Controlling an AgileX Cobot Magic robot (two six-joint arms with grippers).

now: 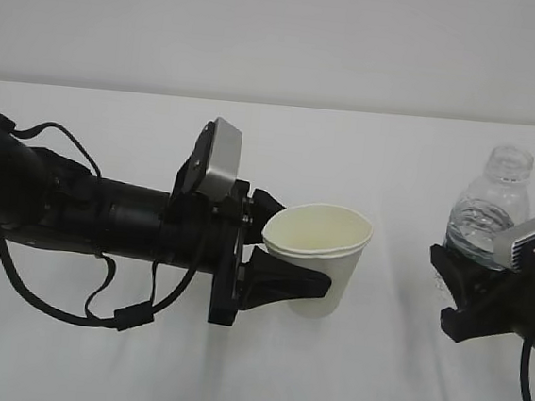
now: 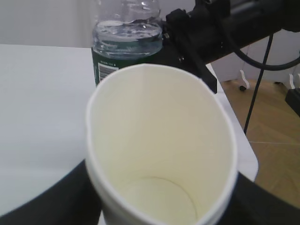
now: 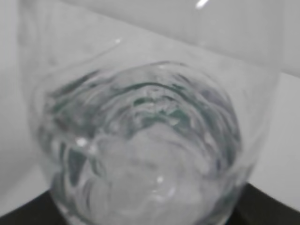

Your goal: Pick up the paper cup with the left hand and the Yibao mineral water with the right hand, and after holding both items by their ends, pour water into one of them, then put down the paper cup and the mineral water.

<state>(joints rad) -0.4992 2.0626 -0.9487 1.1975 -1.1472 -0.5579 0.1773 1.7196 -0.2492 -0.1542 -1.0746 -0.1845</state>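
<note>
The white paper cup [image 1: 324, 253] is held upright above the middle of the table with my left gripper [image 1: 287, 245] shut on its sides, squeezing the rim into an oval. In the left wrist view the paper cup [image 2: 159, 140] fills the frame, its cream inside empty, with black fingers [image 2: 44, 204] at either side. The Yibao mineral water [image 1: 490, 208], capless and partly full, stands upright at the right with my right gripper [image 1: 458, 287] shut on its lower body. The right wrist view looks down through the bottle [image 3: 140, 140]. The bottle [image 2: 126, 42] stands to the right of the cup.
A white table [image 1: 74, 343] runs back to a pale wall. In the left wrist view the table's right edge [image 2: 251, 157] drops to a wooden floor [image 2: 276, 154], and the right arm [image 2: 220, 28] with its cable crosses above it.
</note>
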